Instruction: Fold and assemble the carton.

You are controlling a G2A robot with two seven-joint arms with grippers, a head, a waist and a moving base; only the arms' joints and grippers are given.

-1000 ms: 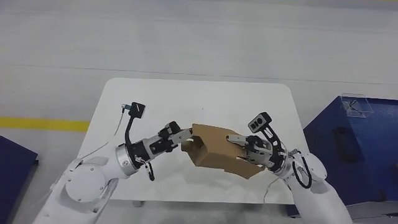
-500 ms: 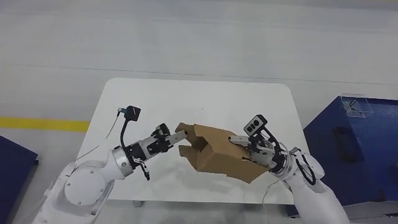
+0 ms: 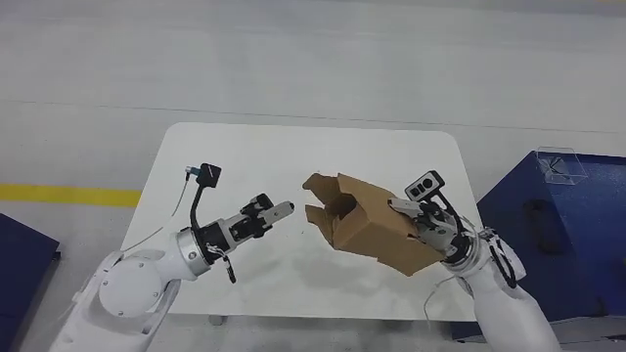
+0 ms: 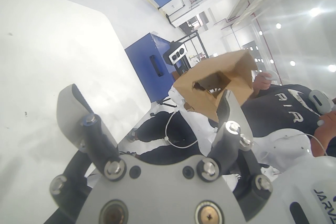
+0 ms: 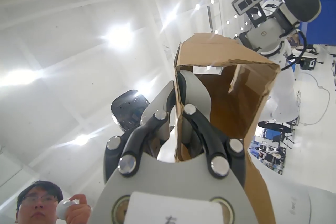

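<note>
A brown cardboard carton (image 3: 370, 223) hangs tilted above the right half of the white table (image 3: 293, 156), its open end with loose flaps facing left. My right gripper (image 3: 405, 209) is shut on one carton wall (image 5: 223, 78), one finger inside and one outside (image 5: 177, 89). My left gripper (image 3: 280, 207) stands open a short way left of the carton, touching nothing. In the left wrist view its fingers spread wide (image 4: 149, 101), with the carton's open end (image 4: 218, 86) beyond them.
A blue cabinet (image 3: 562, 230) stands just off the table's right edge. The table's far half and left side are bare.
My left gripper has come off the carton's left end and drawn back a little. My right arm has swung the carton to the right and tilted it upward.
</note>
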